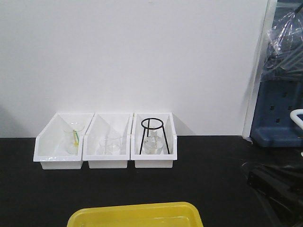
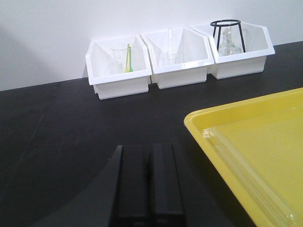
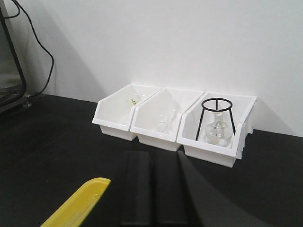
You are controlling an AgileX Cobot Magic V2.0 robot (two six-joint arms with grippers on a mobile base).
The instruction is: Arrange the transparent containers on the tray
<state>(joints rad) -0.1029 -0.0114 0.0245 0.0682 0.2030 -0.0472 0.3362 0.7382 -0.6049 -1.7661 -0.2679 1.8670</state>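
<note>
The yellow tray (image 2: 246, 142) lies on the black table to the right of my left gripper (image 2: 147, 150); its far rim also shows low in the front view (image 1: 135, 212). A clear test tube (image 2: 241, 175) lies inside the tray along its left rim; I cannot tell whether a second tube lies beside it. The left gripper is shut and empty, over bare table just left of the tray. My right gripper (image 3: 152, 156) is shut and empty too, with the tray's corner (image 3: 80, 201) to its left.
Three white bins (image 1: 106, 142) stand in a row against the back wall. They hold a beaker with a green-yellow stick (image 1: 74, 138), another beaker (image 1: 110, 143), and a flask under a black wire tripod (image 1: 152, 137). A blue unit (image 1: 277, 118) stands at the far right.
</note>
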